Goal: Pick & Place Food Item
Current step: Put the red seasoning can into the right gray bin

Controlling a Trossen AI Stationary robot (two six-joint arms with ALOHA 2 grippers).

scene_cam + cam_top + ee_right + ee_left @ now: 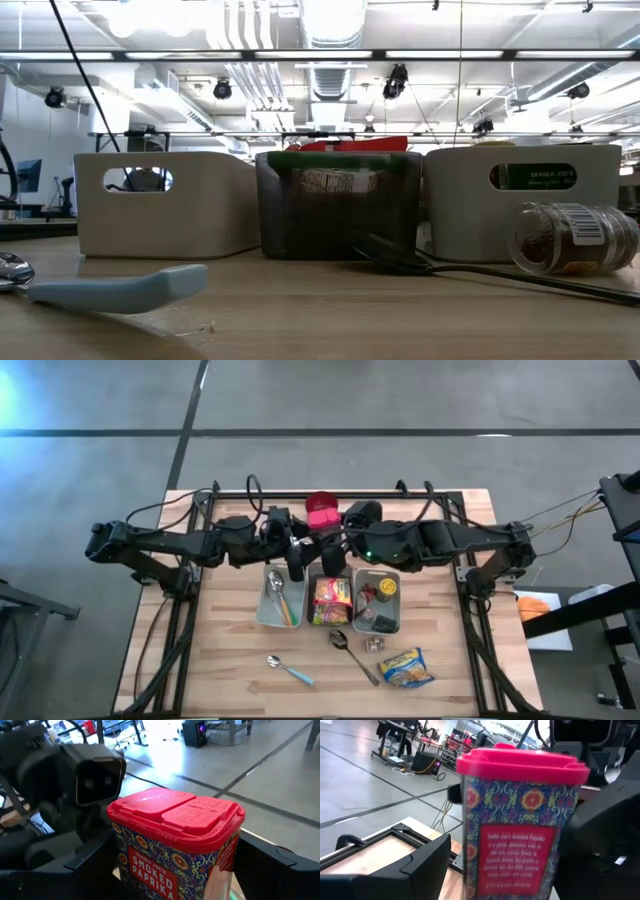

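A patterned smoked paprika tin (175, 845) with a red lid hangs above the table's far edge (320, 512), upright, between my two arms. My right gripper (177, 882) comes from the table's right and is shut on it. My left gripper (510, 880) comes level from the left and stands open. Its fingers (420, 865) are on either side of the same tin (520, 830), with a narrow gap showing beside the one finger that shows clearly. In the high view the grippers meet nose to nose at the tin. My right gripper pinches the tin's two opposite side walls (120, 865) between its fingers (82, 865), below the red lid. It comes from the table's right, slanting slightly down. The tin is upright and lifted clear of the table; its bottom is out of the picture.
Below the arms three bins stand in a row: a white one with utensils (268, 605), a dark one with snack packs (332, 600), a white one with jars and small containers (378, 600). In front lie a blue-handled spoon (288, 670), a dark spoon (352, 655), a small jar (570, 238) and a yellow snack bag (405, 667).
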